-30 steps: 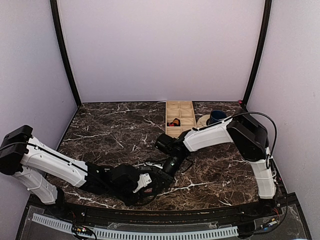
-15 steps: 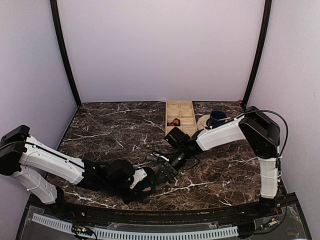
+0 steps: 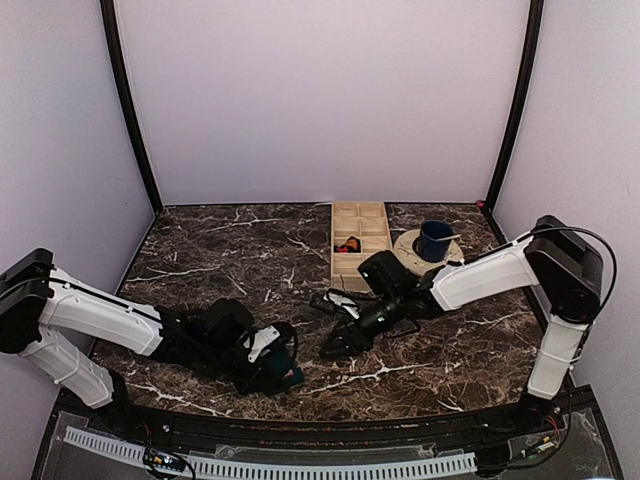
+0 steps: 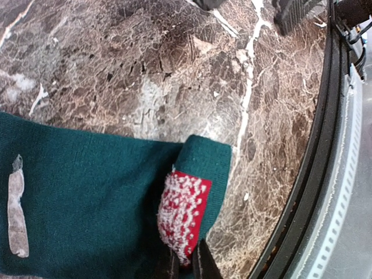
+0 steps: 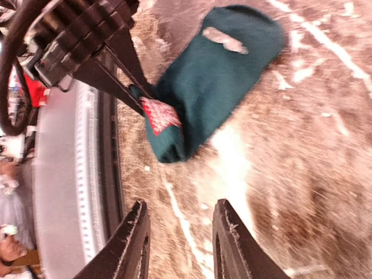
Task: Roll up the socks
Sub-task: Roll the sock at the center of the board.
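A dark teal sock [image 4: 87, 197] lies flat on the marble near the table's front edge, one end folded over. My left gripper [image 4: 185, 258] is shut on a red, white-flecked patch [image 4: 183, 212] at that folded end. In the right wrist view the same teal sock [image 5: 215, 75] sits ahead, with the left gripper's fingers [image 5: 125, 87] pinching its red patch [image 5: 160, 115]. My right gripper [image 5: 180, 203] hovers open and empty over bare marble, a short way from the sock. From above, the sock [image 3: 272, 372] lies under the left gripper. No argyle sock can be made out.
A wooden divided box [image 3: 372, 212] stands at the back with a small red and black thing [image 3: 348, 245] in one compartment. A dark blue mug [image 3: 435, 238] sits on a plate to its right. The black front rail [image 4: 317, 174] runs close beside the sock.
The right gripper has pulled back to the right, away from the sock, and opened wider. The left gripper has kept its grip and shifted slightly left with the sock.
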Tool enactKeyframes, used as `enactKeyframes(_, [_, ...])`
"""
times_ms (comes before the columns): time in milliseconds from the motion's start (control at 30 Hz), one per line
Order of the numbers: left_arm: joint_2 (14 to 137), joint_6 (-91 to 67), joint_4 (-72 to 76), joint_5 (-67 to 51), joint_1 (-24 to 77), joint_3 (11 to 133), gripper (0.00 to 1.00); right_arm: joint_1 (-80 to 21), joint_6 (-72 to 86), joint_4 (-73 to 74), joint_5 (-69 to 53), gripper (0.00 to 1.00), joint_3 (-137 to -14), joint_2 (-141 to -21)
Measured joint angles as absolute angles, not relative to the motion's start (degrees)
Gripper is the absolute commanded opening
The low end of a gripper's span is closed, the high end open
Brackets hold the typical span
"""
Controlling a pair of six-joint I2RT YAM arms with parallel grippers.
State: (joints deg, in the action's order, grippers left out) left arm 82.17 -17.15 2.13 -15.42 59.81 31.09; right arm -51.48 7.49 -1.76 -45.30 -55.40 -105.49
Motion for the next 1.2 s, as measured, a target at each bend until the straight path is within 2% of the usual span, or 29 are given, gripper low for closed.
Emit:
enactKeyframes(333, [85.6,-20.3,5.4,-29.1,53.7,30.6,0.00,-60.3,-2.0,-5.5,-26.2,0.36,-51.2,-98.2])
enactKeyframes(533, [88.0,-21.9,7.0,-35.6,51.8,30.6,0.00,-67.1,-8.6,-6.4,-15.0,0.43,-50.5,-96.9])
enactKeyframes(833, [91.2,-24.0,9.5,-42.7,49.8,30.6,0.00,-73.1,-16.2,-6.0,-6.1,0.44,-51.9,-99.3])
enactKeyframes(1200, [94.0,-25.3,11.9,-48.1,49.6,30.6,0.00,-77.4,-21.6,-5.1,-1.3,0.42,-54.0,-103.0])
